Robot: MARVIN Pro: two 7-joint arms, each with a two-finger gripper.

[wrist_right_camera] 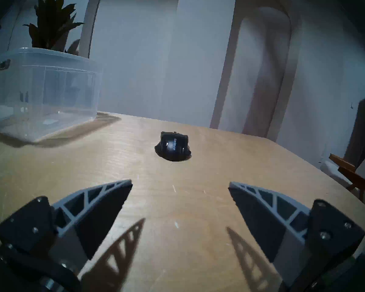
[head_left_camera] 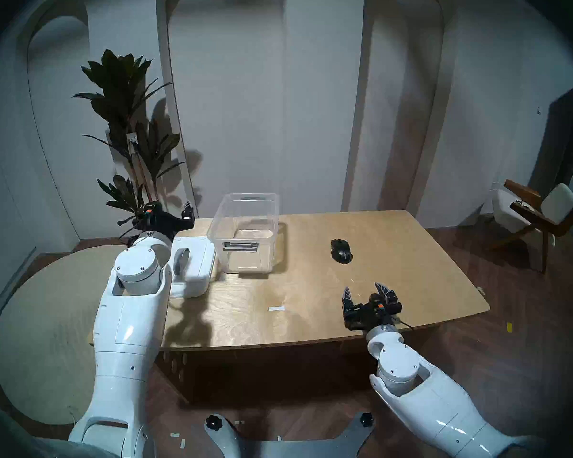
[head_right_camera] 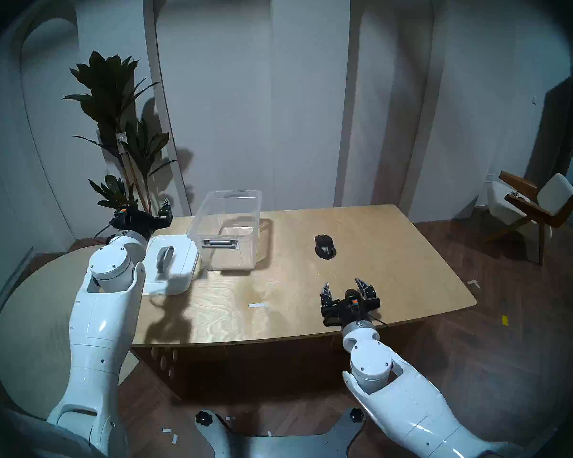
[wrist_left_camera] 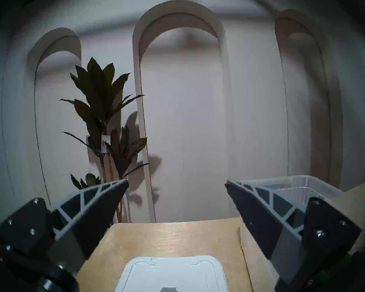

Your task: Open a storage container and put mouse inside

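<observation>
The clear storage container (head_left_camera: 248, 262) stands open at the back left of the table, with nothing inside. Its white lid (head_left_camera: 196, 275) with the grey handle lies flat on the table just left of it. The black mouse (head_left_camera: 341, 250) sits on the table to the container's right. My left gripper (head_left_camera: 187, 212) is open and empty, raised above the lid and left of the container (wrist_left_camera: 316, 186). My right gripper (head_left_camera: 363, 288) is open and empty near the front right edge, pointing at the mouse (wrist_right_camera: 174, 146) a short way ahead.
A tall potted plant (head_left_camera: 126, 133) stands behind the table's left end. A wooden chair (head_left_camera: 536, 216) is at the far right. A small white strip (head_left_camera: 276, 308) lies on the wooden table (head_left_camera: 311, 322). A round pale rug (head_left_camera: 40, 331) lies on the floor to the left.
</observation>
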